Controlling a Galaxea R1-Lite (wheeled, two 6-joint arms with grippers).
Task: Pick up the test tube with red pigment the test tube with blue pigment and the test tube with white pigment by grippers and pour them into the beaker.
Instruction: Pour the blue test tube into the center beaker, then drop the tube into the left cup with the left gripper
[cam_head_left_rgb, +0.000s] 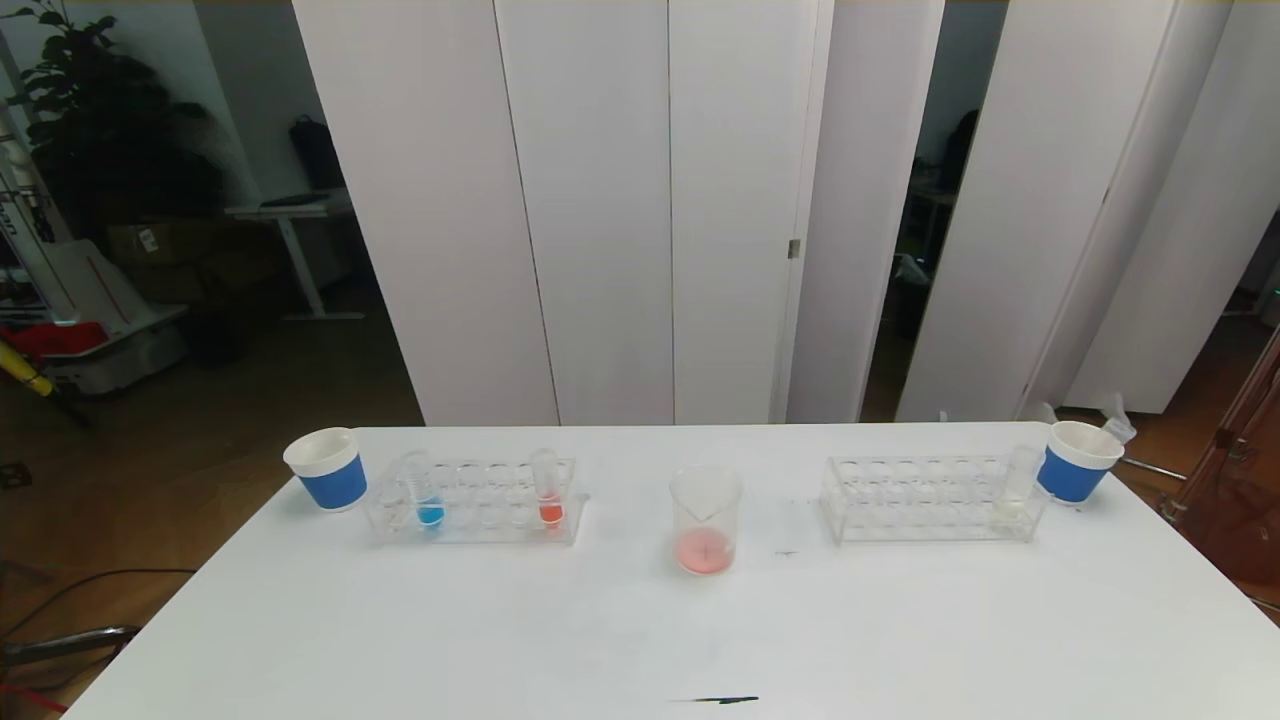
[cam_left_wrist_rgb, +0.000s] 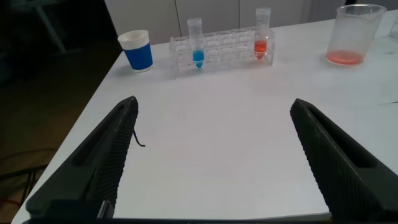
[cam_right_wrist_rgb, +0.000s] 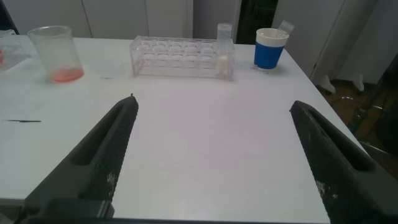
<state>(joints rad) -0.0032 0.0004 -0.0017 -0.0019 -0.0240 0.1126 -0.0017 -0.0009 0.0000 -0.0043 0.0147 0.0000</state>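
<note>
A white table (cam_head_left_rgb: 640, 620) carried everything. At its far left stood a blue-banded paper cup (cam_head_left_rgb: 326, 469), with a clear rack (cam_head_left_rgb: 474, 500) just beside it. The beaker (cam_head_left_rgb: 706, 520) stood near the middle, a little red liquid in its bottom. To the right sat a second rack (cam_head_left_rgb: 930, 498), then another cup (cam_head_left_rgb: 1078, 461). A dark mark (cam_head_left_rgb: 722, 700) lay near the front edge.

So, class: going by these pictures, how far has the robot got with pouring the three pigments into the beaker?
Done: the beaker already holds pinkish-red liquid, so some red looks poured. In hand: nothing; the left gripper and right gripper are both open over bare table. Left: the test tube with blue pigment and an orange-red tube stand in the left rack; the test tube with white pigment stands in the right rack.
</note>
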